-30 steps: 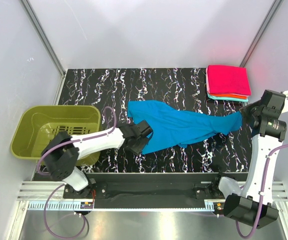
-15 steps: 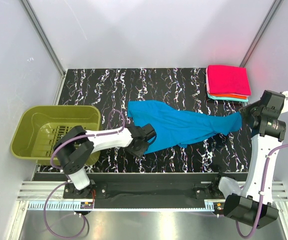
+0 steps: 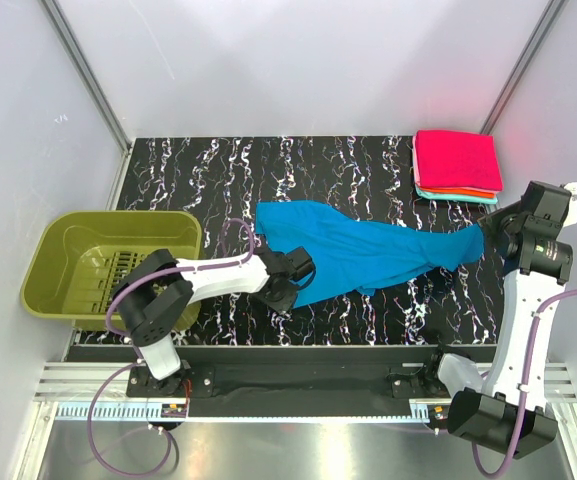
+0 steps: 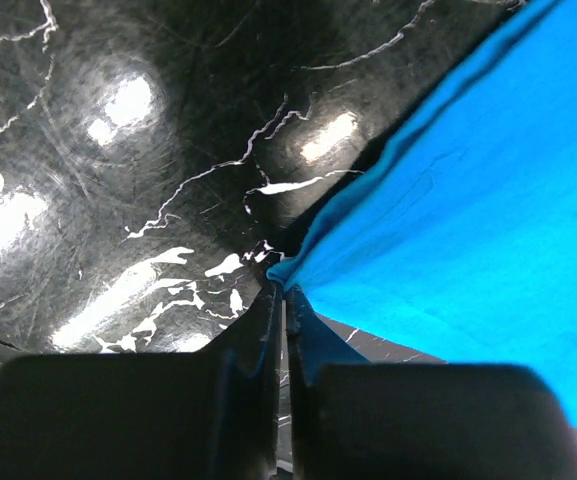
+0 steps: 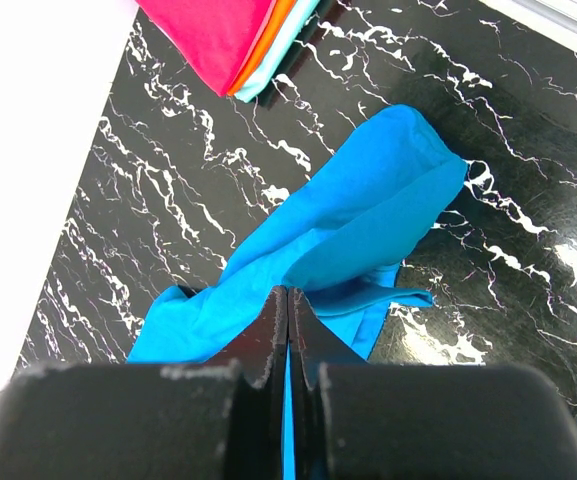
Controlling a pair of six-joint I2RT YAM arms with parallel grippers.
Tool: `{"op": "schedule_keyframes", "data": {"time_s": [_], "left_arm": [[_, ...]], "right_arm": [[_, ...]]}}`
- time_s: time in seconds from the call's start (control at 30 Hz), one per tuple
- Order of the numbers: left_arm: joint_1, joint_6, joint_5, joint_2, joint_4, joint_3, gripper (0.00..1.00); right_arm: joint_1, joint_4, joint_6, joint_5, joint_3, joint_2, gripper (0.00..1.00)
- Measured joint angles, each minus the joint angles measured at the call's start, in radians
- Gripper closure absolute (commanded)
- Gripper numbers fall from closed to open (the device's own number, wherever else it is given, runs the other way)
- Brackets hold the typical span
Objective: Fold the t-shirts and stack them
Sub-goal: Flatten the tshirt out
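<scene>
A stack of folded t-shirts (image 3: 456, 165) sits at the desk's (image 3: 188, 170) far right corner. The blue t-shirt (image 3: 368, 255) is not yet folded, stretched between the left pincer (image 4: 280, 300) and right pincer (image 5: 286, 300), both clenched on its edges.

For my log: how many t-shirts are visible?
4: blue shirt spread mid-table; pink shirt, orange shirt and teal shirt stacked at the far right. More may hide beneath.

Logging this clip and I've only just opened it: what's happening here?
Both arms hold one blue t-shirt, pulled out across the table. The left gripper is shut on its near-left edge, the right gripper on its right end. It isn't folded yet. A folded stack, pink on top, sits at the far right corner; a green basket stands at the left.
</scene>
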Motion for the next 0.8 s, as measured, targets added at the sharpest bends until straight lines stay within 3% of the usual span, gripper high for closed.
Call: {"op": "schedule_keyframes", "data": {"time_s": [0.23,0.43,0.7,0.8], "left_arm": [[0.005,0.061,-0.063,-0.021,0.002,-0.003,1.0],[0.012,0.203,-0.182,-0.127,-0.019,0.031,1.0],[0.015,0.485,-0.426,-0.333,-0.047,0.267,1.0],[0.021,0.617,-0.537,-0.39,-0.054,0.425,1.0]], "right_arm": [[0.0,0.0,0.0,0.0,-0.003,-0.008,1.0],[0.0,-0.01,0.0,-0.014,0.005,-0.008,1.0],[0.0,-0.03,-0.005,-0.115,0.151,0.027,1.0],[0.0,-0.053,-0.021,-0.165,0.31,0.102,1.0]]}}
